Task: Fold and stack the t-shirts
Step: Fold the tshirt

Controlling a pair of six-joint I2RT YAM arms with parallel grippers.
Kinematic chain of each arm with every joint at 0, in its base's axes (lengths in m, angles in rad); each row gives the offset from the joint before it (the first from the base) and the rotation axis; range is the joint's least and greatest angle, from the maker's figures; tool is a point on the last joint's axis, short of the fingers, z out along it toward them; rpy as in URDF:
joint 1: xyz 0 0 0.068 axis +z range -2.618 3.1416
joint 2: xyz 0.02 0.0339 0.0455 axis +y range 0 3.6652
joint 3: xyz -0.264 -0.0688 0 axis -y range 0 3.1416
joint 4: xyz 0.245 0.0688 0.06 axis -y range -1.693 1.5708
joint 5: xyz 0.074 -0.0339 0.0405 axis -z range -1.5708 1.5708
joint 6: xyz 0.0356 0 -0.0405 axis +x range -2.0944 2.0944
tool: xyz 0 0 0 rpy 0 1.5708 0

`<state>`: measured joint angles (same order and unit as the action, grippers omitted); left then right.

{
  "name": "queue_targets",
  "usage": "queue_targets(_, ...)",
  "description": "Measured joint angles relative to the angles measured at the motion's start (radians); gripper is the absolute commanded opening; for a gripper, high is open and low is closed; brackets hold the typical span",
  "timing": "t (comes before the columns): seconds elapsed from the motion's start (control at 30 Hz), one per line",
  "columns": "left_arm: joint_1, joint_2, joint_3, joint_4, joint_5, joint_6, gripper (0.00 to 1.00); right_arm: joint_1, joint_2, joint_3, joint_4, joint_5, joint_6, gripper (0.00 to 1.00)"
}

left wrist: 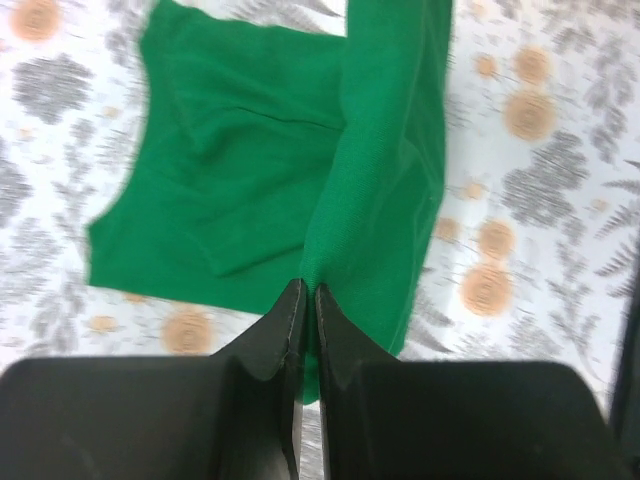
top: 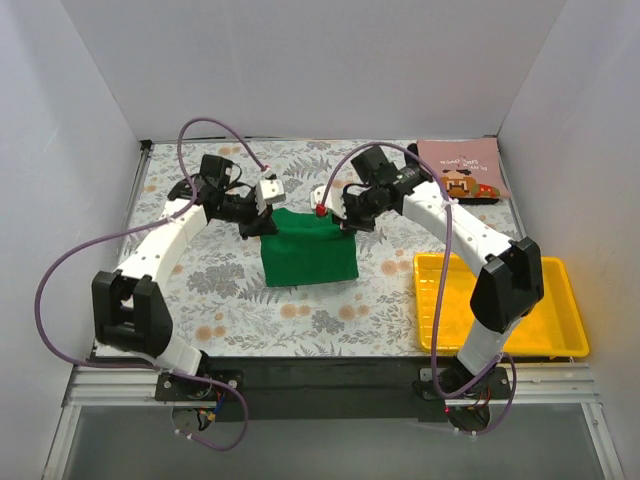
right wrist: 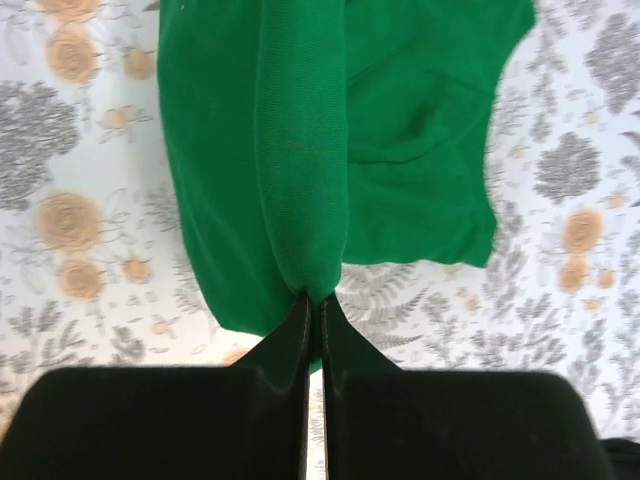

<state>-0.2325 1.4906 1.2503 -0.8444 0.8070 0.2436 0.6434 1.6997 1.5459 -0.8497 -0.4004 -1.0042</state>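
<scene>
**newbie_q:** How are the grippers set, and where is the green shirt (top: 308,248) found?

**bench_a:** Both are seen pinched shut on it. The left gripper (left wrist: 305,292) is closed on a fold of green cloth. In its wrist view the cloth is bunched right at the fingertips, and a raised band of it is stretched straight ahead of them. Same deal for the right gripper (right wrist: 312,300): jaws together, with a rolled ridge of green clamped at the tips and drawn forward from them.

**newbie_q:** So it's held off the table (top: 200,270)?

**bench_a:** Only partly. A fold across the middle is held between the two grippers, one at each end. The far part is laid flat on the flowered table, just to the far side of them, and the near part hangs down. In the left wrist view the flat part is seen ahead and to the left of the fingers. In the right wrist view it's seen ahead and to the right.

**newbie_q:** And the other stuff?

**bench_a:** A pink shirt (top: 462,168) is seen well apart from the right gripper, out past it to the right at the far corner. A dark sliver is made out at its near edge, but what it is can't be told. A yellow tray (top: 556,312) is parked well to the near right of that gripper, by the arm's base.
</scene>
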Motion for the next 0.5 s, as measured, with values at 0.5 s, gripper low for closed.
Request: queue_targets(0.5, 0.077, 0.510, 0.346, 0.168, 0.004, -0.002, 0.00, -0.148, 0.513, 0.491, -0.038, -0.028, -0.184, 0.01)
